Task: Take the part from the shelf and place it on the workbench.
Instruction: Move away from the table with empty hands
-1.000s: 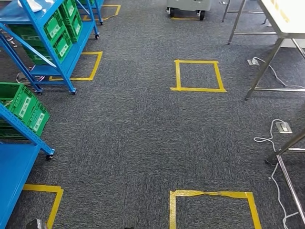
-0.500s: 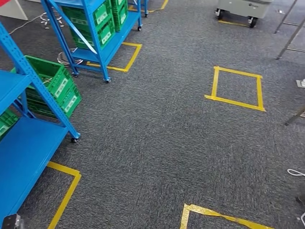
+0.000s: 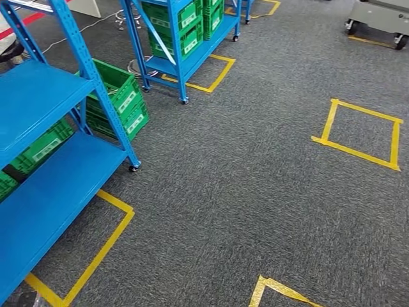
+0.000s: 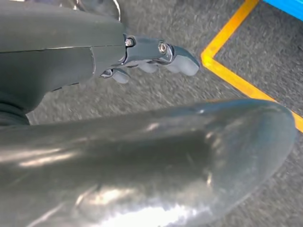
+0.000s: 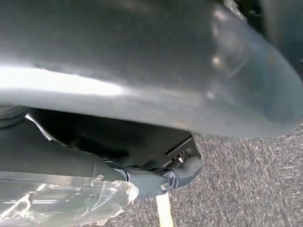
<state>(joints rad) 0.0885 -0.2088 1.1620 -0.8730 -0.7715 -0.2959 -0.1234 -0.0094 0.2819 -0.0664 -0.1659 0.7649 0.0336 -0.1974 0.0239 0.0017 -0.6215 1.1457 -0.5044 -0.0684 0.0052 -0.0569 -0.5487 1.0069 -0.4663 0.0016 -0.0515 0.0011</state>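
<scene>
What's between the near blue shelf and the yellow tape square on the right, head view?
Head view: just bare grey carpet between the near blue shelf and the yellow tape square; nothing lies on that stretch.

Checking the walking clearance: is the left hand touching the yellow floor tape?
Apart. The left wrist view shows the left hand hanging above the carpet, with grey carpet visible between its fingers and the yellow tape.

Head view looks down from high at carpet [image 3: 231, 192] and shelf [image 3: 43, 160]; wrist views hang close above that carpet.
</scene>
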